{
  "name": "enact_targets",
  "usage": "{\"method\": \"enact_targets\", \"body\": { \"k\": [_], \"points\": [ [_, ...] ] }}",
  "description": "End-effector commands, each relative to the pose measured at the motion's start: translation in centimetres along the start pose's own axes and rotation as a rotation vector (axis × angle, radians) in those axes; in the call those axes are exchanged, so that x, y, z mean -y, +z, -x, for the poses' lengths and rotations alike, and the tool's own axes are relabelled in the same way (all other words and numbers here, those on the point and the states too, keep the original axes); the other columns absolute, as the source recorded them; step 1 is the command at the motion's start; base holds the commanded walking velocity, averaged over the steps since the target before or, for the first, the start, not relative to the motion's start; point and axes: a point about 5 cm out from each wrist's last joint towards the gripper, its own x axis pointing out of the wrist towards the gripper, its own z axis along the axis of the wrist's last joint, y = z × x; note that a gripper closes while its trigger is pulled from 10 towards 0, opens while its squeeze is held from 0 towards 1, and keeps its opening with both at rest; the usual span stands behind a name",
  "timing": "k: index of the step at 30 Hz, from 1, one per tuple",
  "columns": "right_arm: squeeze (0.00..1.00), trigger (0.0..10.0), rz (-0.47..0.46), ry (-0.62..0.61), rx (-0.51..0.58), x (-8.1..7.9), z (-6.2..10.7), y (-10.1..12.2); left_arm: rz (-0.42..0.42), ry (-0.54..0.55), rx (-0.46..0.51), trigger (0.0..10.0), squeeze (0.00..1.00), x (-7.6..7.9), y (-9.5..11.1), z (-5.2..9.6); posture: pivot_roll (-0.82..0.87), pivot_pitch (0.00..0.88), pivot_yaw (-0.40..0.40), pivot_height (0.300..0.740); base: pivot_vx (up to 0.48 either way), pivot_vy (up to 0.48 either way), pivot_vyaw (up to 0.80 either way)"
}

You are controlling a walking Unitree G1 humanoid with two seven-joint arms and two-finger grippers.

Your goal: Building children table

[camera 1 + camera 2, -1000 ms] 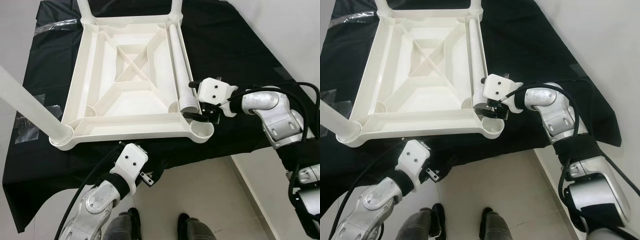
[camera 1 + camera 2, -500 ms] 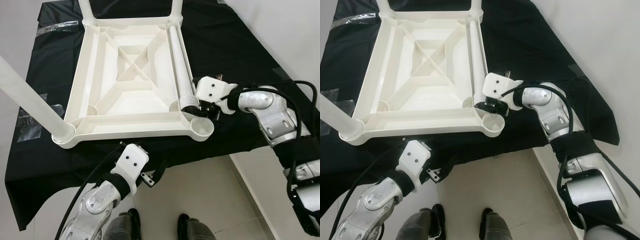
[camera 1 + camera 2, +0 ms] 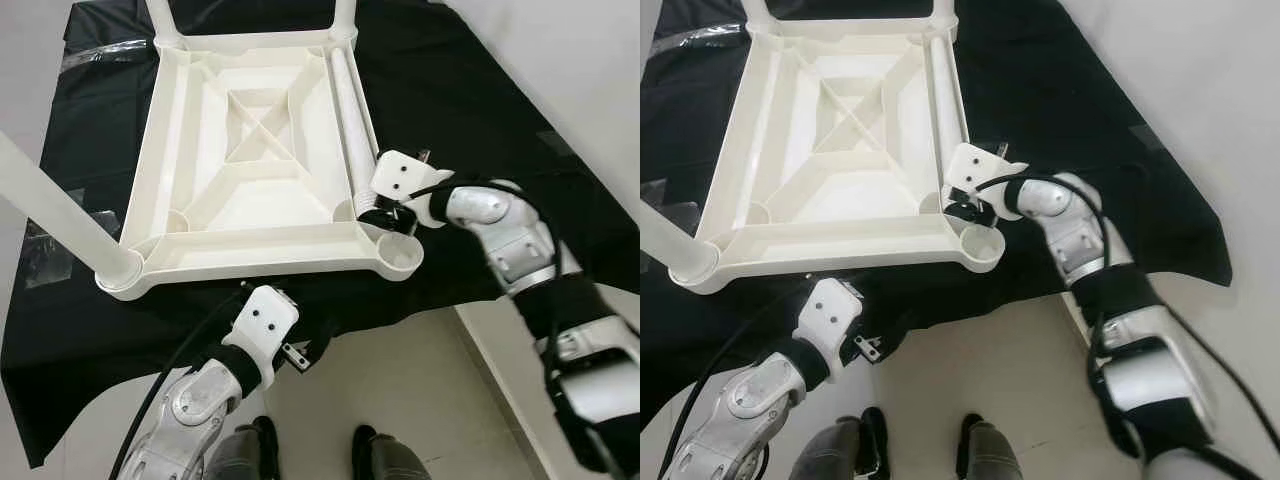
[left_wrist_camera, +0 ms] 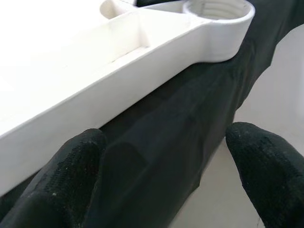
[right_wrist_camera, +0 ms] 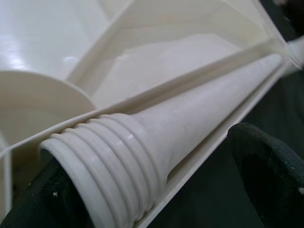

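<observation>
No readable text, labels, numbers (plain white plastic).

Black cloth (image 3: 470,90) draped over the tabletop, hanging past its near edge. Pale tiled floor (image 3: 420,400) below and to the right. Clear plastic wrap (image 3: 50,255) lying crumpled near the left edge.

white table top (image 3: 250,160), black cloth (image 3: 460,90)
</observation>
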Motion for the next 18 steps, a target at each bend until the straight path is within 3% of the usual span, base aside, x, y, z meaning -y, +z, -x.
{"method": "enact_targets", "body": {
  "k": [1,4,6,7,18],
  "points": [
    [0.0,10.0,-0.007,-0.019,0.005,-0.4,-0.1,0.2,0.005,-0.006,-0.014,10.0,0.0,0.4,-0.3,0.2,0.07,0.274,-0.047,0.74,0.0,0.0,0.0],
    [0.0,10.0,-0.06,-0.131,-0.037,-1.6,-0.8,0.0,0.004,-0.004,-0.014,10.0,0.0,0.3,-0.3,0.2,0.07,0.277,-0.051,0.74,0.0,0.0,0.0],
    [0.0,10.0,-0.06,-0.131,-0.037,-1.6,-0.8,0.0,0.004,-0.004,-0.014,10.0,0.0,0.3,-0.3,0.2,0.07,0.277,-0.051,0.74,0.0,0.0,0.0],
    [0.0,0.0,-0.073,-0.169,-0.035,-2.1,-0.9,0.1,0.004,-0.001,-0.014,10.0,0.0,0.2,-0.3,0.2,0.07,0.278,-0.051,0.74,0.0,0.0,0.0],
    [0.0,0.0,-0.08,-0.285,-0.023,-1.1,-0.7,0.4,0.005,0.001,-0.011,10.0,0.0,0.2,-0.3,0.1,0.06,0.275,-0.05,0.74,0.0,0.0,0.0]
  ]
}}
